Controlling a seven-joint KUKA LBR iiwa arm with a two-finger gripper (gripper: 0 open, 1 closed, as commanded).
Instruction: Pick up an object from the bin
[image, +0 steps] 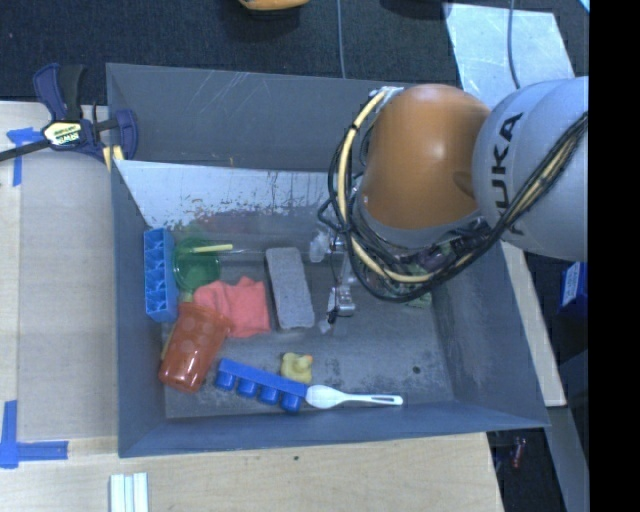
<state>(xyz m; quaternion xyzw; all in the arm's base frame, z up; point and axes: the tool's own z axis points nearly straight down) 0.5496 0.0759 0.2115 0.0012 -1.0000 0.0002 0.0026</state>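
Now the gripper (338, 300) hangs just beside the grey block (290, 288); its opening cannot be told. Risk: descending off-centre, it may shove the block into the pink cloth (238, 305).

The black letters KUKA stood on the grey housing of the arm (540, 190), running upward along its curved side, just right of the orange cover (425, 150). They were the one legible marking.
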